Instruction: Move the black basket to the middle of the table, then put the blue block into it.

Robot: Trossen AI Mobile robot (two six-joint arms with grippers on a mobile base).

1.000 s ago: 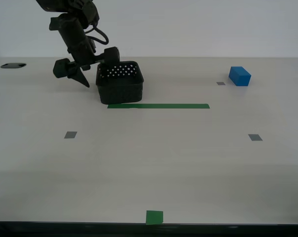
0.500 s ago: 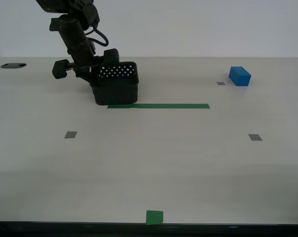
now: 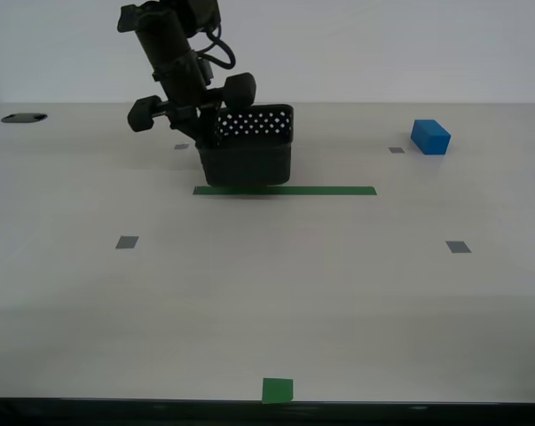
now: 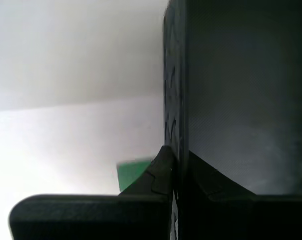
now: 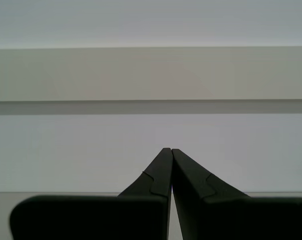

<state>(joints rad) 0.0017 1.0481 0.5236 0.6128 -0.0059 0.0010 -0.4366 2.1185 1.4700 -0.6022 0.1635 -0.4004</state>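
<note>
The black basket (image 3: 249, 149) is just behind the left part of the green tape strip (image 3: 311, 190) on the table (image 3: 267, 293). My second gripper (image 3: 210, 124) is shut on the basket's wall on the exterior view's left. In the second wrist view the jaws (image 4: 176, 155) pinch that dark wall (image 4: 241, 100). I cannot tell whether the basket rests on the table or hangs just above it. The blue block (image 3: 430, 137) lies at the far right, well apart from the basket. My first gripper (image 5: 170, 150) is shut and empty, facing a pale wall, and does not show in the exterior view.
A green square (image 3: 278, 390) sits at the table's near edge. Small grey squares (image 3: 126, 242) (image 3: 458, 247) (image 3: 397, 150) mark the top. A dark hole (image 3: 23, 117) lies at the far left corner.
My second gripper closed on the basket wall and carried the basket to the exterior view's right, along the far side of the green strip. The blue block has not moved.
</note>
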